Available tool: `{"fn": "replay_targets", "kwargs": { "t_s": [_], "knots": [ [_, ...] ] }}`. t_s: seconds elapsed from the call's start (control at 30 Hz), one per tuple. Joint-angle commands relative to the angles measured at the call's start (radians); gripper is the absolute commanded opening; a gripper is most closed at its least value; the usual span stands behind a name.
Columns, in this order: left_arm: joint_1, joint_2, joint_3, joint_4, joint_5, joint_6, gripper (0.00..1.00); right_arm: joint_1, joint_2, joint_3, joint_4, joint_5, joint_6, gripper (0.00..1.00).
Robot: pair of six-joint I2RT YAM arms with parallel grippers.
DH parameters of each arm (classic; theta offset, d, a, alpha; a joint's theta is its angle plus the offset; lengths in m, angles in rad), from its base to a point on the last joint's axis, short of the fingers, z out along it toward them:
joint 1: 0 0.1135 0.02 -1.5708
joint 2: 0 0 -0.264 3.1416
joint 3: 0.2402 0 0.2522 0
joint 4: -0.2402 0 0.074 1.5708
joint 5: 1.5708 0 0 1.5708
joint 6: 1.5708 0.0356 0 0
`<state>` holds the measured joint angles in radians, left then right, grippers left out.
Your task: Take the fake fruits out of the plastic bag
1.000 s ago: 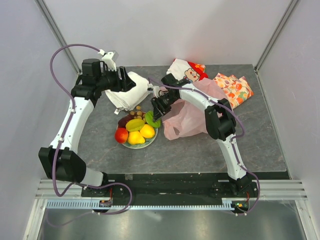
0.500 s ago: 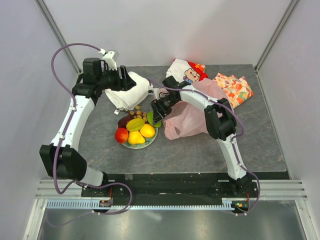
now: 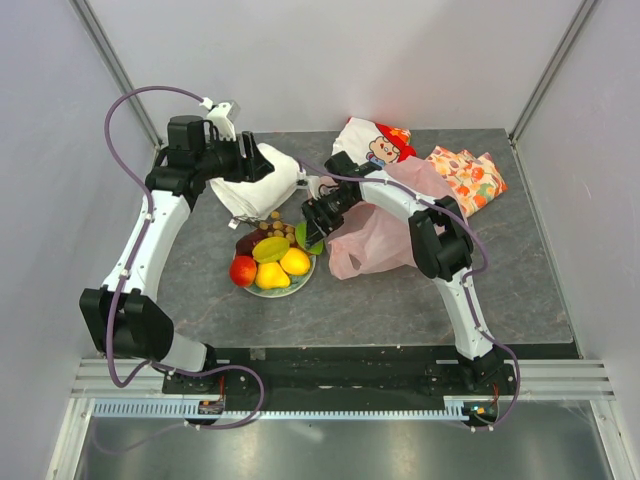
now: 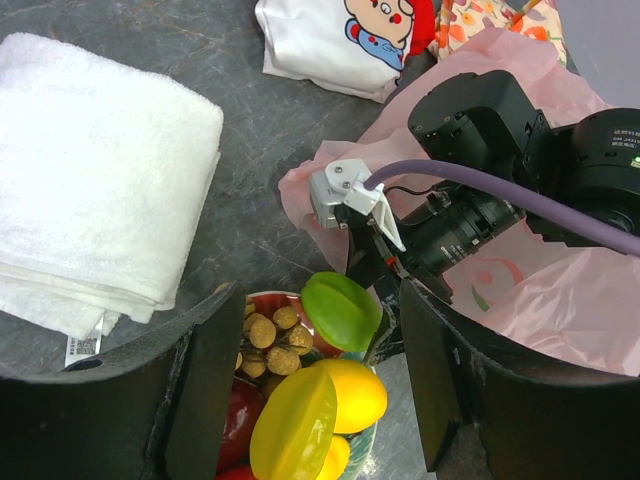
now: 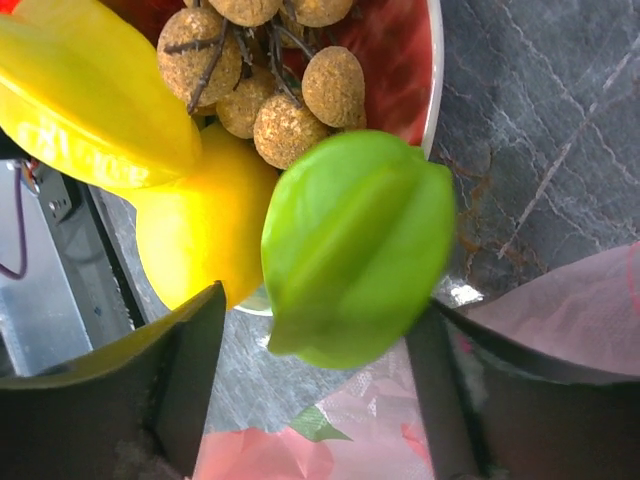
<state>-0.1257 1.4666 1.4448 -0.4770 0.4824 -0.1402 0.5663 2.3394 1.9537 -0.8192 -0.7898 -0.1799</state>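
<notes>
Several fake fruits lie on the plate: red apple, yellow star-shaped piece, yellow pear, brown grape bunch. A green piece rests at the plate's right edge, between the spread fingers of my right gripper. In the right wrist view the green piece shows a gap to the left finger, so the right gripper is open. The pale pink plastic bag lies crumpled just right of the plate. My left gripper hovers open and empty above the towel.
A folded white towel lies behind the plate, under the left gripper. A white cartoon-print cloth and an orange-patterned cloth lie at the back right. The right arm reaches over the bag.
The right gripper has stayed at the plate's edge. The green piece stays at the rim. The left arm has barely moved.
</notes>
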Motion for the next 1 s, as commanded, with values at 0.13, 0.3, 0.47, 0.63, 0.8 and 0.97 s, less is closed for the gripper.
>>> {"fn": "replay_targets", "kwargs": {
  "t_s": [0.13,0.3,0.47,0.63,0.8,0.97],
  "knots": [
    [-0.005,0.006,0.037,0.031,0.022,0.010,0.70,-0.008,0.006,0.027,0.017,-0.016,0.042,0.50],
    [-0.005,0.011,0.049,0.035,0.024,0.007,0.70,-0.019,-0.063,0.037,0.017,0.032,0.011,0.43],
    [-0.005,0.021,0.069,0.049,0.030,0.001,0.70,-0.034,-0.120,0.053,0.012,0.052,0.010,0.44],
    [-0.005,0.024,0.077,0.058,0.041,-0.009,0.70,-0.031,-0.166,0.050,0.011,0.012,0.077,0.45],
    [-0.005,0.021,0.075,0.061,0.045,-0.015,0.70,-0.020,-0.201,0.036,0.038,-0.009,0.120,0.47],
    [-0.005,0.014,0.075,0.061,0.048,-0.018,0.70,0.000,-0.186,0.040,0.048,-0.032,0.148,0.51]
  ]
}}
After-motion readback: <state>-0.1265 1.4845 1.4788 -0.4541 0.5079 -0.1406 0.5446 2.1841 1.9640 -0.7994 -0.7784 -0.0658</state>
